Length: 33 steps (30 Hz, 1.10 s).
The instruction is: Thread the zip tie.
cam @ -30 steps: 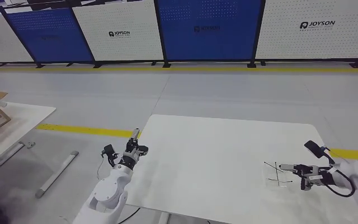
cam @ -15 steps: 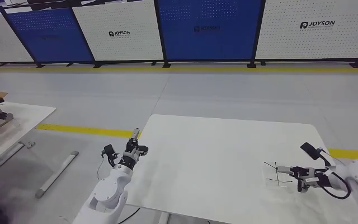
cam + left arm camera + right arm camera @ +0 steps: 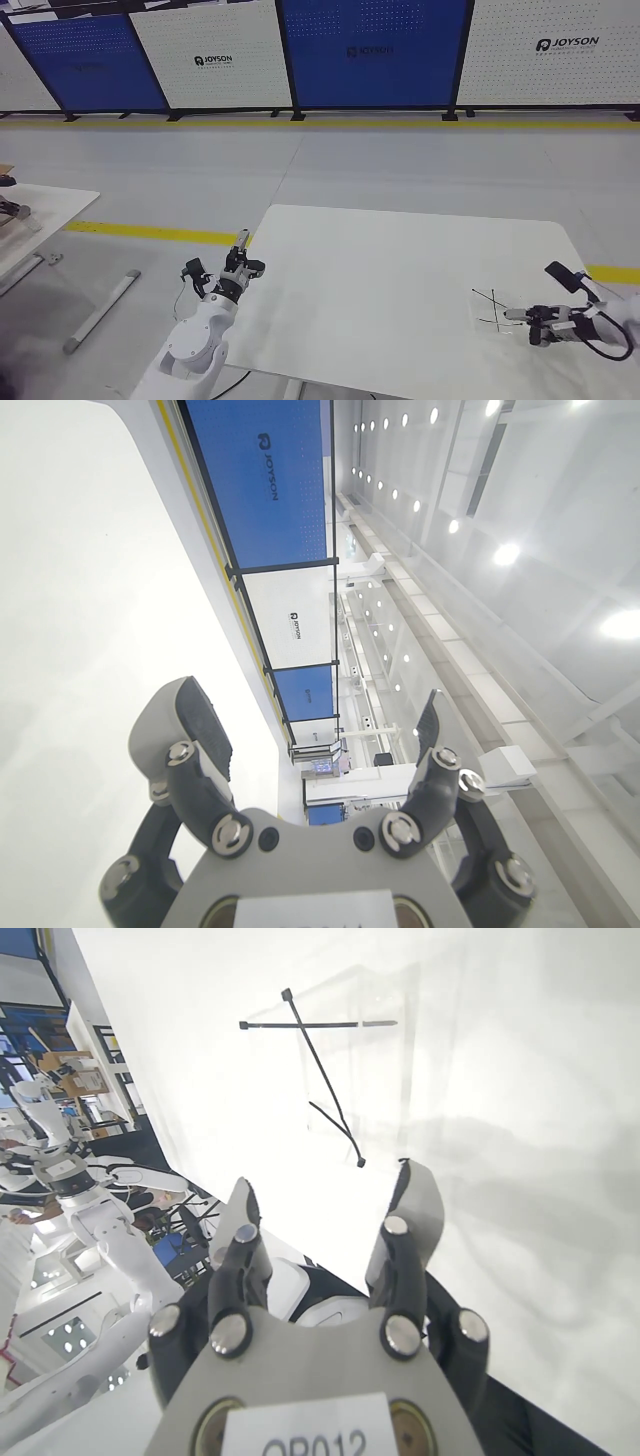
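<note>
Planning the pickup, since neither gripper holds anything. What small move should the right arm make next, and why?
Probably ease the right gripper forward and down over the nearest zip tie, then close. Its jaws stand open and empty, just short of that tie's near end, which lies flat on the table.

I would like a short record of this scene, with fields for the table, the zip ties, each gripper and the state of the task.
table: white table
zip ties: black zip ties, crossed over each other, lying in what looks like a clear tray on the right arm's side
right gripper: right gripper, jaws open, empty, close to the zip ties but not touching them
left gripper: left gripper, jaws open, empty, at the opposite table edge
task state: no zip tie gripped, none threaded yet
</note>
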Motion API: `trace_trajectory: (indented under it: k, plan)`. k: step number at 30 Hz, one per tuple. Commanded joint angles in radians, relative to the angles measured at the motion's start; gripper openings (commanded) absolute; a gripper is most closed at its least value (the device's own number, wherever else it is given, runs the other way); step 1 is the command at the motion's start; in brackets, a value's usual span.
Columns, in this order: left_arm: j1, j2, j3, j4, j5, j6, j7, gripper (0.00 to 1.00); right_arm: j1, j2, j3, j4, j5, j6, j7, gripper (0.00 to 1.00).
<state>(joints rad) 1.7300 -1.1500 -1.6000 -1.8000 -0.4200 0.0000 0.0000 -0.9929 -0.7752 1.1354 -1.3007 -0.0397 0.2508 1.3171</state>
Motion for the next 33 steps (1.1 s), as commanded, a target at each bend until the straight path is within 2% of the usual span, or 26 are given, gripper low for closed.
trace_trajectory:
  k: [1,2,9,13,18,19,23,24,26,31,33]
  plan:
    - [0.000,0.000,0.000,0.000,0.000,0.000,0.000,1.00,0.014,-0.004,-0.009,0.018,0.004,0.001,0.002,0.42]
    - [0.000,0.000,0.000,0.000,0.000,0.000,0.000,1.00,0.023,-0.006,-0.014,0.031,0.003,0.006,0.004,0.39]
    - [0.000,0.000,0.000,0.000,0.000,0.000,0.000,1.00,0.067,-0.017,-0.049,0.086,-0.017,0.030,0.013,0.40]
    - [0.000,0.000,0.000,0.000,0.000,0.000,0.000,1.00,0.087,-0.023,-0.068,0.106,-0.024,0.031,0.017,0.31]
    - [0.000,0.000,0.000,0.000,0.000,0.000,0.000,1.00,0.104,-0.029,-0.083,0.125,-0.030,0.035,0.018,0.30]
    - [0.000,0.000,0.000,0.000,0.000,0.000,0.000,1.00,0.108,-0.030,-0.085,0.129,-0.030,0.034,0.018,0.20]
    - [0.000,0.000,0.000,0.000,0.000,0.000,0.000,1.00,0.116,-0.032,-0.092,0.139,-0.038,0.037,0.022,0.21]
    - [0.000,0.000,0.000,0.000,0.000,0.000,0.000,1.00,0.117,-0.033,-0.094,0.140,-0.039,0.037,0.023,0.19]
    - [0.000,0.000,0.000,0.000,0.000,0.000,0.000,1.00,0.121,-0.034,-0.098,0.144,-0.044,0.039,0.025,0.09]
    - [0.000,0.000,0.000,0.000,0.000,0.000,0.000,1.00,0.130,-0.038,-0.108,0.155,-0.048,0.039,0.027,0.19]
    - [0.000,0.000,0.000,0.000,0.000,0.000,0.000,1.00,0.134,-0.039,-0.112,0.160,-0.049,0.039,0.028,0.19]
